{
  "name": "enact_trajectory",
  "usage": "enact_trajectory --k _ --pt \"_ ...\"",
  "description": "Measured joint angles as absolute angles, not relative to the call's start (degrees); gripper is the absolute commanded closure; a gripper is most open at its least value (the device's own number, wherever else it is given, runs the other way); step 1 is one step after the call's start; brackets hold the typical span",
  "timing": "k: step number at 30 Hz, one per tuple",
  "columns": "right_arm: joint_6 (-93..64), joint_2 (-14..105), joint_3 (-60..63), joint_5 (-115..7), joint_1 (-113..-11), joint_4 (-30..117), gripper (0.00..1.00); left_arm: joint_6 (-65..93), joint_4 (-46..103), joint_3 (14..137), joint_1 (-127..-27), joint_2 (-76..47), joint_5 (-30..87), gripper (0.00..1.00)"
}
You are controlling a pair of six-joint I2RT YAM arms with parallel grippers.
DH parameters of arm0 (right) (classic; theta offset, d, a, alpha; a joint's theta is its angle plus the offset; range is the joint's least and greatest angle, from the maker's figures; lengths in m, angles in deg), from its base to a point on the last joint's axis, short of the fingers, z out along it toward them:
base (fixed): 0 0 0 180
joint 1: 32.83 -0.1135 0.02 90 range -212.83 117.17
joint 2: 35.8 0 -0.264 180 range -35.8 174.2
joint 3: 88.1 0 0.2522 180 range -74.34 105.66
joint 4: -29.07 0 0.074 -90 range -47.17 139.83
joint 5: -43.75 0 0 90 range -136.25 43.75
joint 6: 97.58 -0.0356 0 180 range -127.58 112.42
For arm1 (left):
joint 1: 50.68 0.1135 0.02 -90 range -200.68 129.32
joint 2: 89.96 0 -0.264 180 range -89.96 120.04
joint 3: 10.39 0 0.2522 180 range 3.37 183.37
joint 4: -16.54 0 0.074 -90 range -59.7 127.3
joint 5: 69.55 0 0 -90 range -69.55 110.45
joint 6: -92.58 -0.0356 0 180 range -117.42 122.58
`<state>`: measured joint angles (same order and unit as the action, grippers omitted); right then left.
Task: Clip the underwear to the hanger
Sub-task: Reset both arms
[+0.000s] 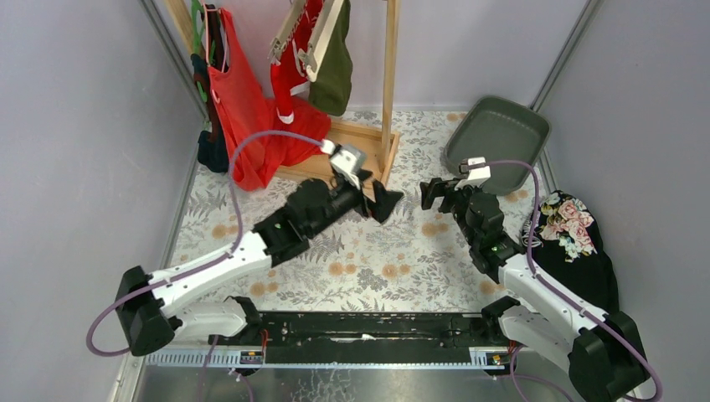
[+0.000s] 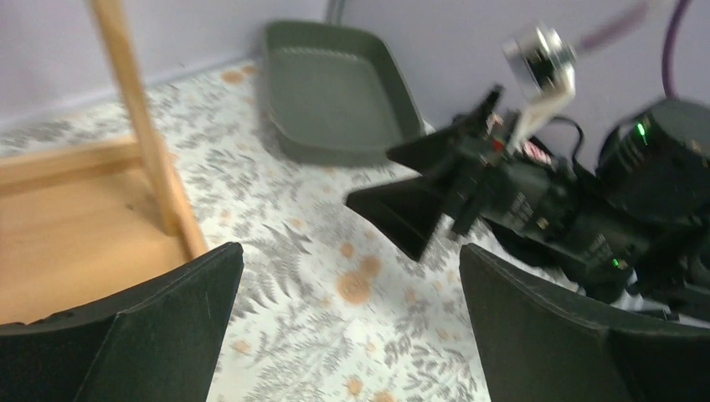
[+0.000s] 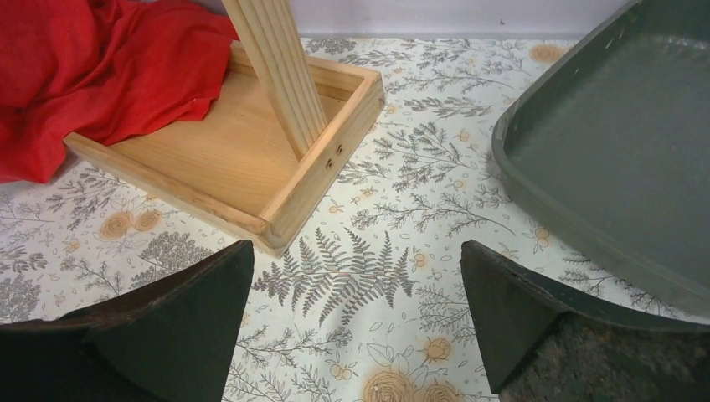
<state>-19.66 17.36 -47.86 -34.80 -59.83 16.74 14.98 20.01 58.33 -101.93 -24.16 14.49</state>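
Observation:
The red underwear (image 1: 289,79) and the dark olive underwear (image 1: 335,71) hang side by side from wooden clip hangers (image 1: 321,35) on the wooden rack (image 1: 389,75) at the back. My left gripper (image 1: 378,199) (image 2: 352,327) hovers open over the floral tablecloth just in front of the rack's base, nothing between its fingers. Facing it from the right, my right gripper (image 1: 435,194) (image 3: 356,318) is open too and holds nothing. The right gripper (image 2: 419,188) also shows in the left wrist view.
A large red tank top (image 1: 239,109) (image 3: 100,67) hangs at the rack's left and drapes onto the wooden base (image 1: 356,138) (image 3: 251,159). A grey-green tray (image 1: 496,134) (image 2: 339,88) (image 3: 619,151) sits back right. A black floral cloth (image 1: 573,234) lies at the right wall.

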Motion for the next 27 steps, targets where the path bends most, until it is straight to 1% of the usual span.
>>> enact_trajectory --k 4,7,12,19,24,27 --pt "-21.3 18.1 -48.0 -33.6 -59.8 17.2 0.01 14.6 15.2 54.3 -108.5 -20.6 12.5 0.00" --pt "-22.7 17.9 -48.1 -30.7 -59.8 19.0 0.01 15.4 10.3 48.8 -111.0 -19.8 12.4 0.00" --pt "-24.1 14.8 -49.1 -24.9 -59.8 23.7 0.01 18.4 4.3 40.0 -111.1 -20.4 11.2 0.00" --pt "-25.1 8.5 -52.7 -19.9 -59.8 24.0 0.01 20.4 4.1 34.8 -111.1 -25.9 9.9 0.00" --pt "-25.1 9.5 -54.2 -19.2 -59.8 23.5 0.01 21.0 4.1 32.2 -111.2 -31.0 9.5 0.00" --pt "-25.1 10.3 -54.2 -19.7 -59.8 23.1 0.01 21.0 4.1 31.1 -111.4 -32.0 9.5 0.00"
